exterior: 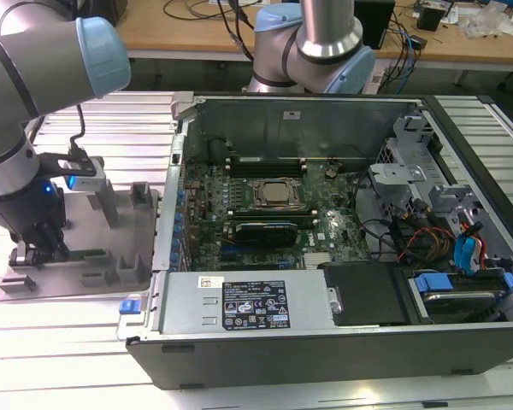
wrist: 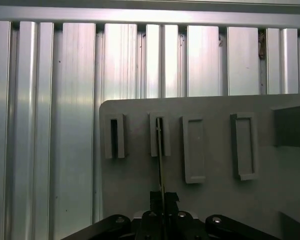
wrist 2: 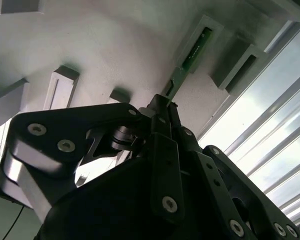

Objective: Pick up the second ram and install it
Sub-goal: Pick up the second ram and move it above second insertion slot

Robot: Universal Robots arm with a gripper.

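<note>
Your gripper sits low over the grey holder tray. In both wrist views its fingers are clenched on the middle of the second ram, a thin green stick seen edge-on. The stick runs straight out from the fingertips both ways, and each end sits in a slotted block of the tray. The open computer case lies well apart from the gripper, toward the exterior view's right.

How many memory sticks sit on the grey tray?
1. The memory stick stands on edge in a slot of the tray, its middle in the claw. The neighbouring slot looks empty; others may be hidden.
</note>
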